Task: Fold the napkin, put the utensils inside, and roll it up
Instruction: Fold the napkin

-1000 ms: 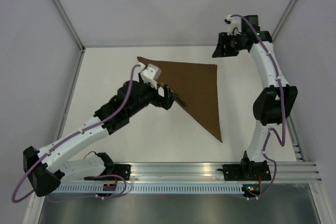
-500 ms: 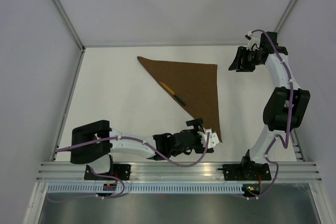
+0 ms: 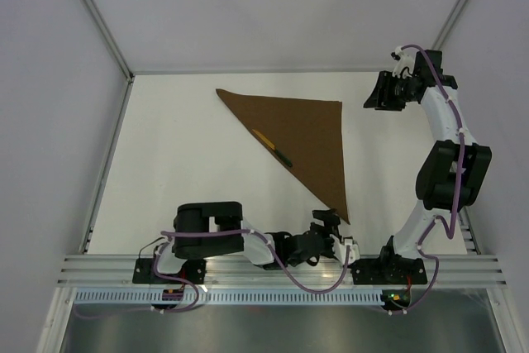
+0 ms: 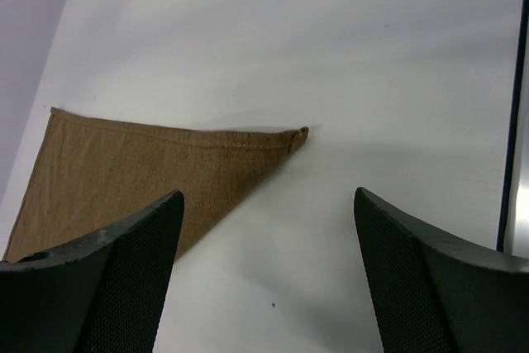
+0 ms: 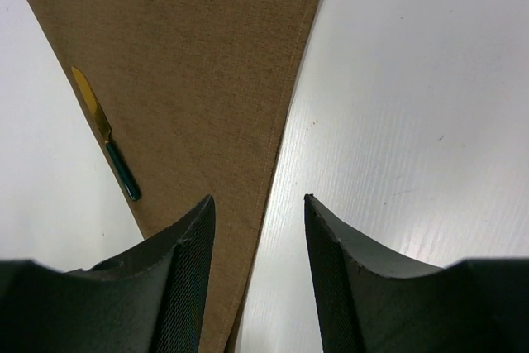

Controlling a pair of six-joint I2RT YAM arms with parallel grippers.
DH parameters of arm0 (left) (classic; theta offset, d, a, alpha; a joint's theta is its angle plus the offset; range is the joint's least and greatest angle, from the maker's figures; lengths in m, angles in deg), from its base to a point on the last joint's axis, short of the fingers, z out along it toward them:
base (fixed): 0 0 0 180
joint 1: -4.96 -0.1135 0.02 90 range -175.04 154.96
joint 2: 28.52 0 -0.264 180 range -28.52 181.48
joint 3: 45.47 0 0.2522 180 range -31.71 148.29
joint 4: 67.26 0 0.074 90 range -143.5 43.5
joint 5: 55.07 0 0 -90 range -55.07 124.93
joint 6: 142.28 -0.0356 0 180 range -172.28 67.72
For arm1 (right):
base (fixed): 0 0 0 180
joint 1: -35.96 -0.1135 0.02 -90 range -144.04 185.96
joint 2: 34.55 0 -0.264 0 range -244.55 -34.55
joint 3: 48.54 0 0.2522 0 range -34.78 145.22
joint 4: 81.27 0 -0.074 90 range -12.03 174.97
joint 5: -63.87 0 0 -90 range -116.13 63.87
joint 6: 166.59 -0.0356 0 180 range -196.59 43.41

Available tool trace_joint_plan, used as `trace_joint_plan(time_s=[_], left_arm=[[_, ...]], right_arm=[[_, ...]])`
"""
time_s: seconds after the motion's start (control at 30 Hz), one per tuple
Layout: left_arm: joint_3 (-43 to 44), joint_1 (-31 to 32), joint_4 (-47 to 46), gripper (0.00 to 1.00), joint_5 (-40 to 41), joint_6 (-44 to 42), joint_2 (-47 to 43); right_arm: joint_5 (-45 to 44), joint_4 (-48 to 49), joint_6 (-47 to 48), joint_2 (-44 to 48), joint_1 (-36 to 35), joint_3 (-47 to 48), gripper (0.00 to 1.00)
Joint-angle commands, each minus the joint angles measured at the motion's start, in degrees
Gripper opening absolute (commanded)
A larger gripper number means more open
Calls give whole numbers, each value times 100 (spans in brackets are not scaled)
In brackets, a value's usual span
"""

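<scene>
Bright diffuse light, faint soft shadows. Wrist views softer; near fingers (image 4: 107, 287) perhaps out of focus.

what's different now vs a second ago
The left hand pulled back from over the knife toward the arm bases. It now points, open and empty, at the near corner of the napkin. The right hand drifted a little to the right beyond the napkin's far right corner, also open. The knife, now uncovered, lies along the folded edge, and the napkin stayed a flat triangle.
</scene>
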Motion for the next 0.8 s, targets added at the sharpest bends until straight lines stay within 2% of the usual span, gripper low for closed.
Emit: trace_joint_plan(time_s=[0.0, 0.1, 0.3, 0.33, 0.7, 0.77], left_arm=[[349, 51, -720, 87, 172, -405, 321], [463, 51, -790, 83, 216, -440, 567], [551, 51, -702, 70, 146, -414, 875], [569, 51, -711, 65, 146, -414, 910], [815, 33, -667, 45, 225, -467, 1174], [868, 25, -571, 35, 225, -449, 1192]], right_arm=[[51, 190, -61, 268, 44, -54, 53], [59, 207, -61, 286, 44, -89, 52], [59, 242, -61, 286, 53, -98, 51], [59, 242, -61, 277, 53, -107, 51], [94, 278, -78, 268, 53, -133, 48], [112, 278, -87, 251, 61, -133, 47]])
